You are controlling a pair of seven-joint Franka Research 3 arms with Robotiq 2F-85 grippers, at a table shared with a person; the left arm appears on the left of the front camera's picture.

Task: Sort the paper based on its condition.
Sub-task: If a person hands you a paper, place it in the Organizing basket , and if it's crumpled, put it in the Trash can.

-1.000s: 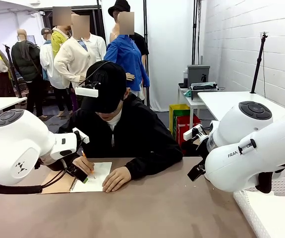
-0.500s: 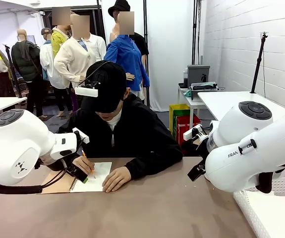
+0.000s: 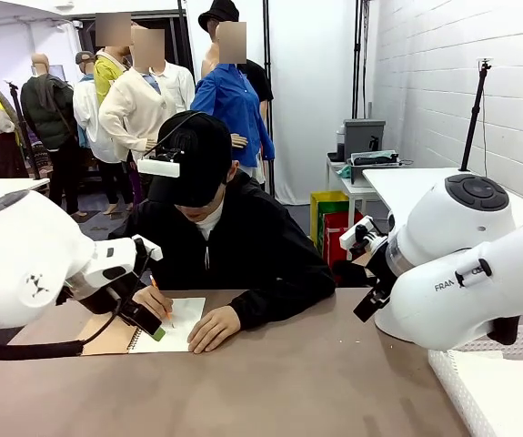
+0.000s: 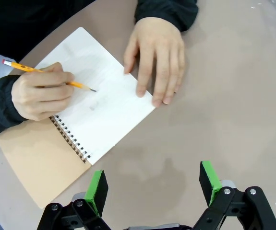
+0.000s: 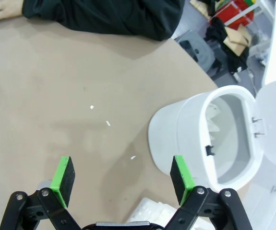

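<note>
A person's hand (image 4: pixel 39 93) writes with a pencil (image 4: pixel 46 76) in the open spiral notebook (image 4: pixel 99 105). The left gripper (image 4: pixel 154 184) hangs just beside it, fingers spread, holding nothing. The right gripper (image 5: pixel 123 172) is spread wide too, empty, near a white bin (image 5: pixel 176 134) — a white scrap (image 5: pixel 213 114) inside may be paper — hard to tell.
</note>
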